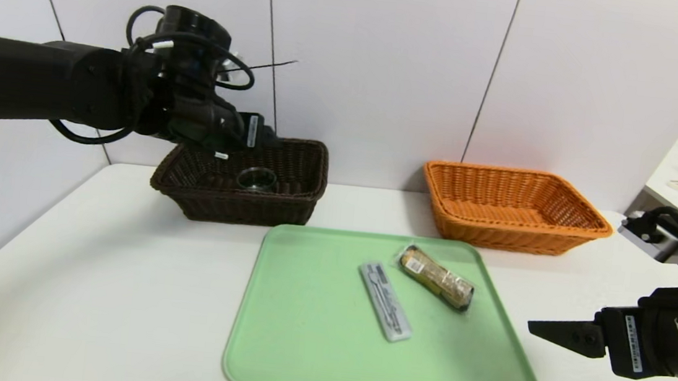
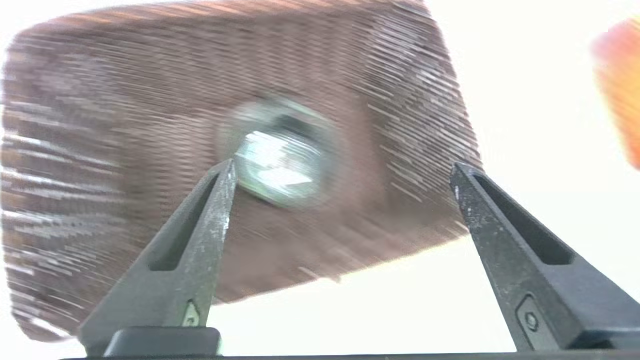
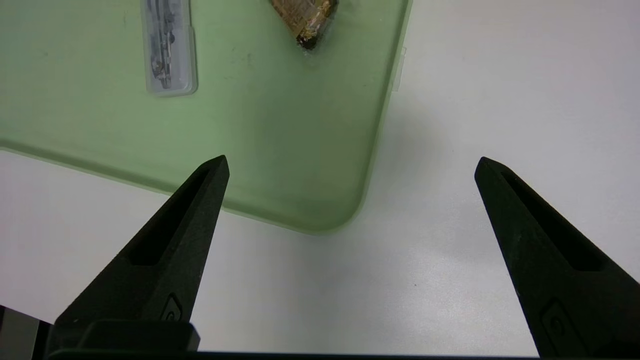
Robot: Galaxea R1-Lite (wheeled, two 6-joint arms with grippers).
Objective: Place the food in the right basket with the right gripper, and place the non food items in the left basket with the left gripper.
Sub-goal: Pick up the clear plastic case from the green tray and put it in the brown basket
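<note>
Food, a wrapped snack bar [image 1: 437, 277], is lying on the green tray [image 1: 300, 336], the landmark here, in its far right part. Far left of the tray, the brown basket [image 1: 288, 201] is holding a small round glass bowl; the left gripper [image 2: 340, 170] is hovering above it, jaws spread apart and empty. Beside the snack, a clear plastic case [image 1: 385, 301] is lying near the tray's middle, not touching it. Beyond the tray's far right corner, the orange basket [image 1: 559, 230] is sitting empty. Right of the tray's near right corner [image 3: 330, 220], the right gripper [image 3: 350, 165] is hanging over bare white table [image 1: 87, 291], jaws wide apart.
</note>
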